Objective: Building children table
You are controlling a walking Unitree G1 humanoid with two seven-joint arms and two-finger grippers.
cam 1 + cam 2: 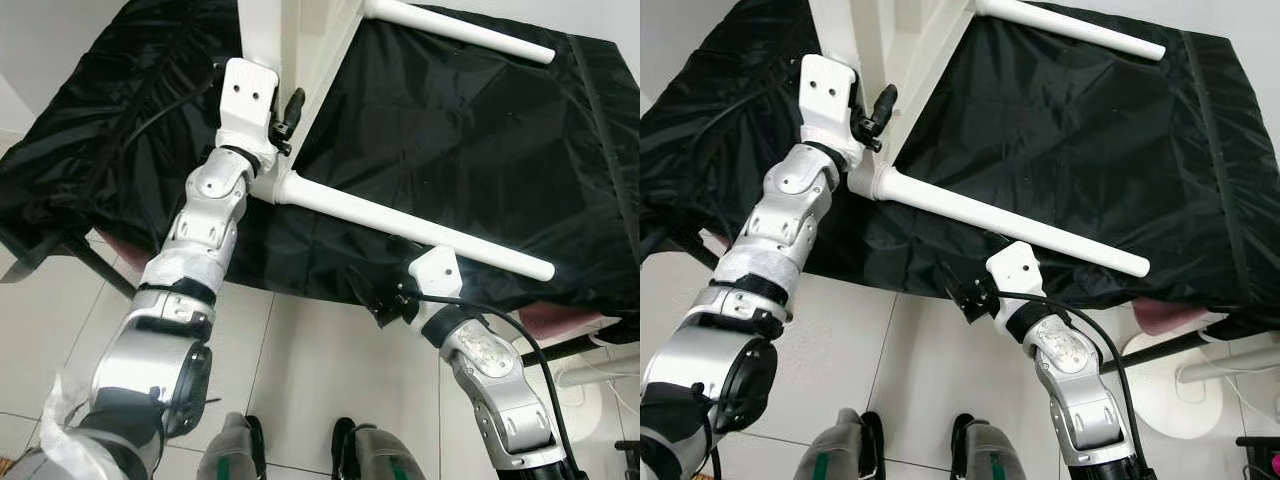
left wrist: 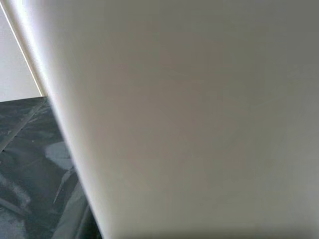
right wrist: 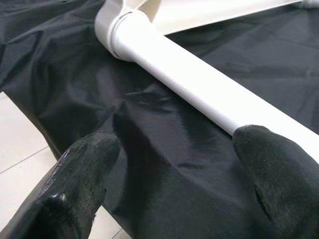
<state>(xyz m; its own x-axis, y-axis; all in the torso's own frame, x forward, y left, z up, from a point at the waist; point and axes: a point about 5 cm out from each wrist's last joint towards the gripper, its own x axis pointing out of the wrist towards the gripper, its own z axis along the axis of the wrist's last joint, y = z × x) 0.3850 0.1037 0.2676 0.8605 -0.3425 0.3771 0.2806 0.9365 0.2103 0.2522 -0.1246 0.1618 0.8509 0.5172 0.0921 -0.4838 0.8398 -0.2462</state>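
Black cloth [image 1: 480,130] is covering the counter w/ the white children's table [image 1: 300,60] lying on its side on top; two white legs are sticking out, near leg [image 1: 410,225] & far leg [image 1: 460,30]; left hand [image 1: 285,115] is pressing against the tabletop by the near leg's base, grip can't be told; right hand [image 3: 169,169] is hovering wide open beside the near leg, holding nothing.

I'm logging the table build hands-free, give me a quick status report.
Left end effector up against the white table frame, finger state unclear. Right end effector open, beside the near table leg, not gripping. Black cloth under everything; no obstruction.
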